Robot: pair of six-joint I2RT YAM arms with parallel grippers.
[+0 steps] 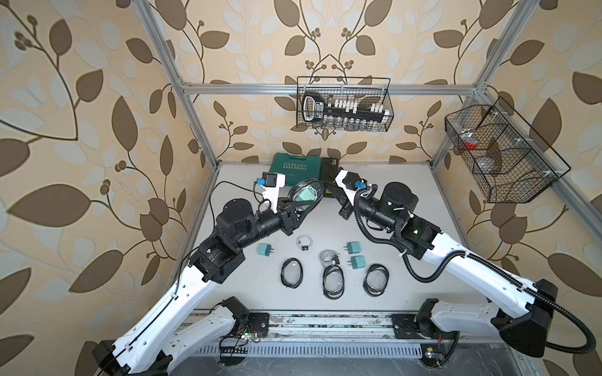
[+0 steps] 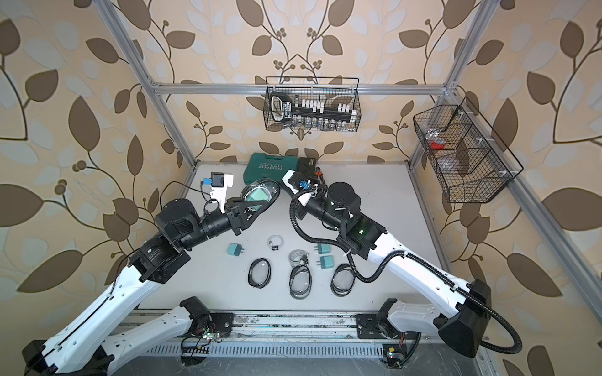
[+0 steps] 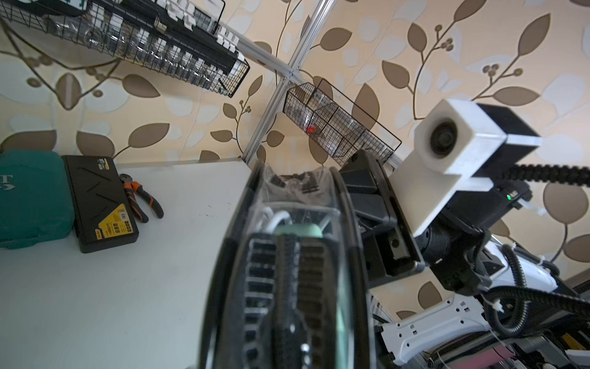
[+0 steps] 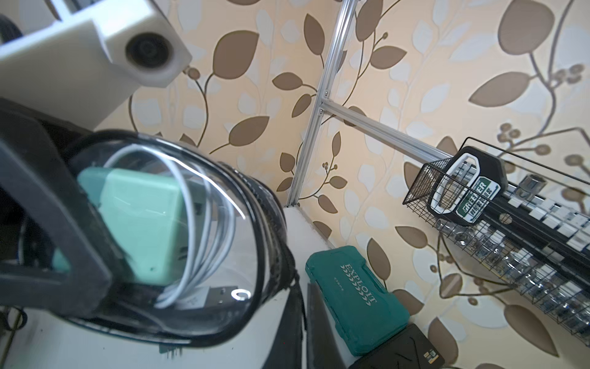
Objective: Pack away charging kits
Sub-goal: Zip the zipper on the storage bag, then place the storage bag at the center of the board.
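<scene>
Clamped in the left tool (image 1: 303, 205), above the desk (image 1: 250, 286): an oval clear plastic pouch with black zip rim (image 1: 308, 192). Long axis running straight out from that tool toward the right tool (image 1: 329, 192), just beside the pouch's far end. Right tool pressed together; impossible to tell whether pinching the zip. Inside the pouch, a teal cube plug adapter (image 4: 140, 223) and a coiled white cable (image 4: 210, 236). Probably zip closing next, a job for the nearer right arm.
</scene>
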